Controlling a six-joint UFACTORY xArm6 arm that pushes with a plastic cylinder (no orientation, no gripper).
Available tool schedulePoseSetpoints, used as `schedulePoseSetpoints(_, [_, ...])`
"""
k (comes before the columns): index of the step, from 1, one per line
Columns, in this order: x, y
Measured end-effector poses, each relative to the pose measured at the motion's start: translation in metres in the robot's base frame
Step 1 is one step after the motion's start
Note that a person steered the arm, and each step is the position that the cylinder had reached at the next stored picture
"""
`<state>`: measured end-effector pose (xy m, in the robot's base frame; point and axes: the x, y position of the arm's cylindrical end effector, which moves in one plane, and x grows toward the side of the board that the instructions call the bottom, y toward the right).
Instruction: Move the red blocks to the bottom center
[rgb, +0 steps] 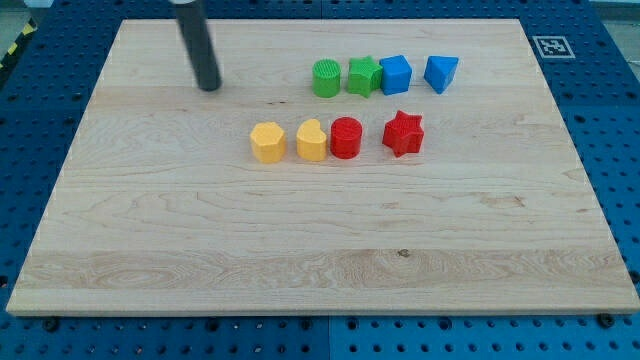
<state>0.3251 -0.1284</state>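
A red cylinder (346, 137) sits near the board's middle, touching a yellow heart-like block (312, 141) on its left. A red star (403, 133) lies a little to the right of the cylinder, apart from it. My tip (209, 86) is at the upper left of the board, well to the left of and above both red blocks, touching no block.
A yellow hexagon (268, 142) lies left of the yellow heart-like block. Above, a row holds a green cylinder (326, 78), a green star (363, 76), a blue cube (396, 75) and a blue triangular block (441, 73). The wooden board (320, 270) lies on a blue pegboard table.
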Motion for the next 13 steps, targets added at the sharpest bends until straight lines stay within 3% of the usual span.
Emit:
schedulePoseSetpoints(2, [0.016,0.070])
schedulePoseSetpoints(4, [0.077,0.158])
schedulePoseSetpoints(7, [0.181,0.212])
schedulePoseSetpoints(9, [0.149,0.244])
schedulePoseSetpoints(11, [0.138,0.194])
schedulePoseSetpoints(13, [0.136,0.188])
